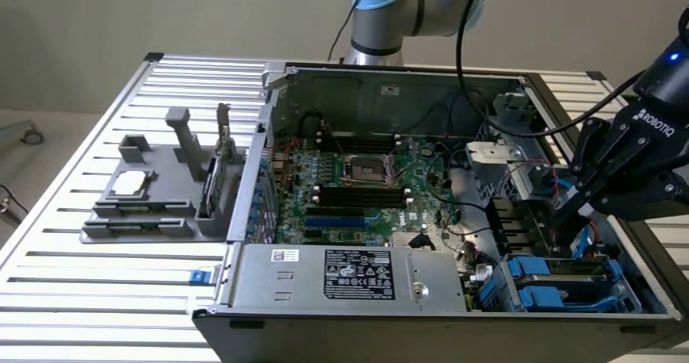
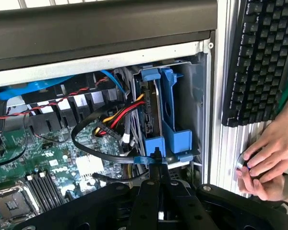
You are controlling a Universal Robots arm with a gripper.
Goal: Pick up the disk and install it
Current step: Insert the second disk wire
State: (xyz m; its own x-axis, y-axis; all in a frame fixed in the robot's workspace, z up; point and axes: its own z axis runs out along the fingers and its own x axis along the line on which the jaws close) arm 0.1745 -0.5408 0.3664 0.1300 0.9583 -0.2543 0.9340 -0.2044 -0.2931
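Note:
The disk [image 2: 152, 112] stands on edge in the drive bay of the open computer case [image 1: 398, 81], its grey body framed by the bright blue carrier [image 2: 172, 108]. In the exterior view the disk [image 1: 565, 281] lies at the case's near right corner. My gripper [image 2: 157, 162] is shut, its two black fingers pressed together with a thin blue piece between them. Its tip rests at the near blue edge of the carrier. Seen from outside, the gripper [image 1: 564, 232] reaches down into the bay from the exterior view's right, just above the blue carrier.
Red, yellow and black cables [image 2: 116, 120] bunch right beside the disk. The motherboard [image 1: 356, 185] and the silver power supply [image 1: 344, 276] take up most of the case. A grey fixture [image 1: 161, 194] stands on the slatted table. A keyboard [image 2: 259, 62] and a person's hands [image 2: 266, 165] are beside the case.

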